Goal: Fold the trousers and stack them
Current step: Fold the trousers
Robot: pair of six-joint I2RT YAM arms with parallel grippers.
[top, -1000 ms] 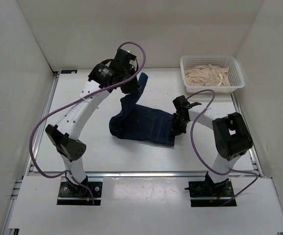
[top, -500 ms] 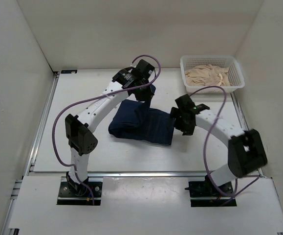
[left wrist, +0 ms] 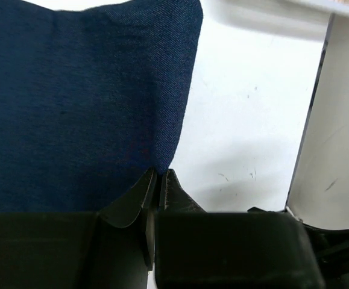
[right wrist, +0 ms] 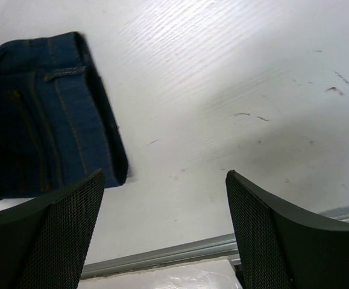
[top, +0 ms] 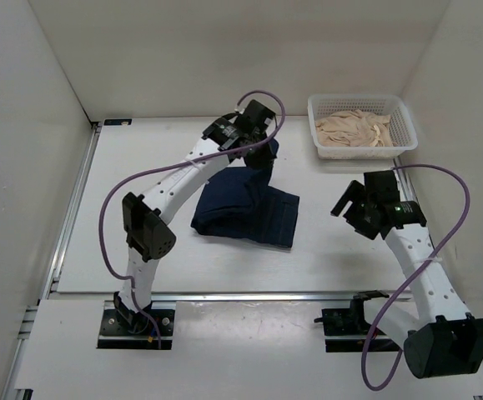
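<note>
The trousers (top: 245, 212) are dark navy denim, lying as a folded bundle in the middle of the table. My left gripper (top: 262, 158) hangs over the bundle's far right corner, shut on a fold of the denim that it holds up off the pile. In the left wrist view the fingers (left wrist: 160, 174) pinch the edge of the blue cloth (left wrist: 84, 102). My right gripper (top: 347, 202) stands open to the right of the trousers, apart from them. Between its fingers (right wrist: 165, 174) is only bare table, with the stitched waistband end (right wrist: 41, 114) at the left.
A white basket (top: 358, 99) with beige cloth (top: 354, 127) in it stands at the back right. White walls close in the table on the left, back and right. A metal rail (top: 241, 294) runs along the near edge.
My left gripper has carried the raised trouser leg to the right, over the bundle. My right gripper has opened, let go of the waistband end and drawn back to the right.
</note>
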